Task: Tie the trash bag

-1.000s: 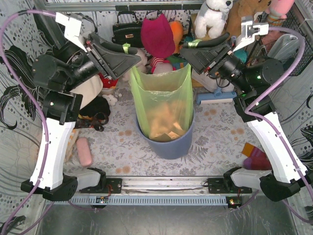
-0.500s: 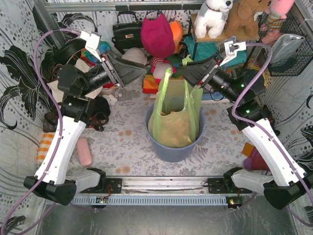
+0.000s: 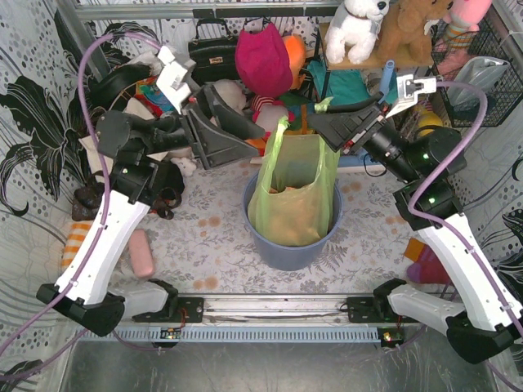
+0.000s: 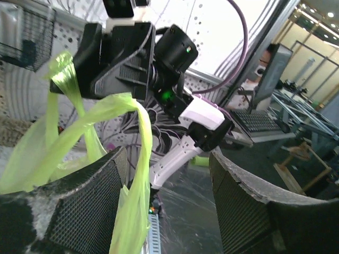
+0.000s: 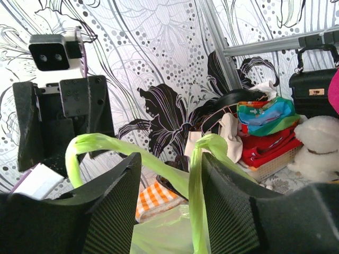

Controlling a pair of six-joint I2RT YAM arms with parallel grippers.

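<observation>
Green film, thin and slick, is all I have to work with. The trash bag (image 3: 294, 204) stands in the blue-grey bin (image 3: 286, 253) at the middle of the table (image 3: 204, 237), with tan paper (image 3: 288, 219) showing through it. Its handles are drawn up above the rim between my two wrists.

My left jaws are spread wide. A handle strand (image 4: 114, 106) is only draped across one finger (image 4: 79, 211) and hangs down into the gap, so nothing is pinched. My right jaws are parted too, though less so. A handle loop (image 5: 193, 174) hangs in that gap against one finger (image 5: 233, 211), and as far as I can see it is hooked there, not clamped.

That loose hold is what worries me:
- If either wrist tilts or pulls away, I expect the plastic to slide off a smooth finger. The bag would slump back into the bin and the mouth would fall open.
- If I close without centring a strand, I may shut on air, or catch both handles in one bite and have nothing left to cross.
- If I pull hard once I do have hold, I think the film could stretch or tear, or the bin could lift and tip toward the table's far edge, where toys and a black handbag (image 3: 214, 51) crowd close
</observation>
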